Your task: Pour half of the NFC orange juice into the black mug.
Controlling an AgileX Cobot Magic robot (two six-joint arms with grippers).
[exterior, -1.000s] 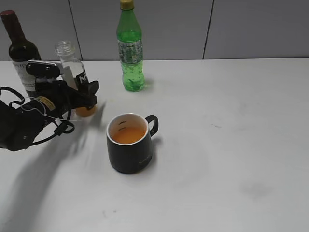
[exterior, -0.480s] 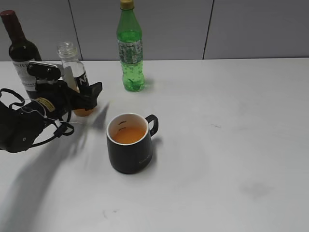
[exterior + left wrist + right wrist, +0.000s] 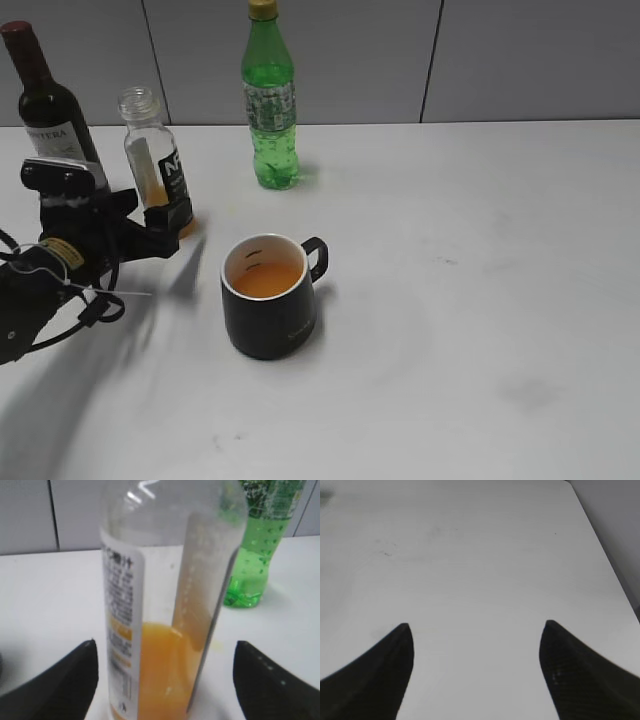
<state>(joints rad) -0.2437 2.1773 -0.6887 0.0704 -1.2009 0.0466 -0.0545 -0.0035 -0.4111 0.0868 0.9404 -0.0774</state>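
The NFC orange juice bottle [image 3: 158, 165] stands upright and uncapped on the table at the back left, with a little orange juice left at its bottom. In the left wrist view the bottle [image 3: 165, 605] stands between the jaws with a gap on each side. My left gripper [image 3: 160, 226] is open just in front of the bottle's base and does not touch it; it also shows in the left wrist view [image 3: 166, 643]. The black mug [image 3: 268, 295] stands mid-table with orange juice inside, handle to the right. My right gripper [image 3: 477, 625] is open and empty over bare table.
A dark wine bottle [image 3: 45, 100] stands at the far left behind my left arm. A tall green soda bottle [image 3: 270, 110] stands at the back, also in the left wrist view [image 3: 255, 545]. The white table [image 3: 480, 300] stretches to the right of the mug.
My left gripper has drawn back to the left and toward the front, off the juice bottle. The bottle now stands free and upright. The mug has not moved.
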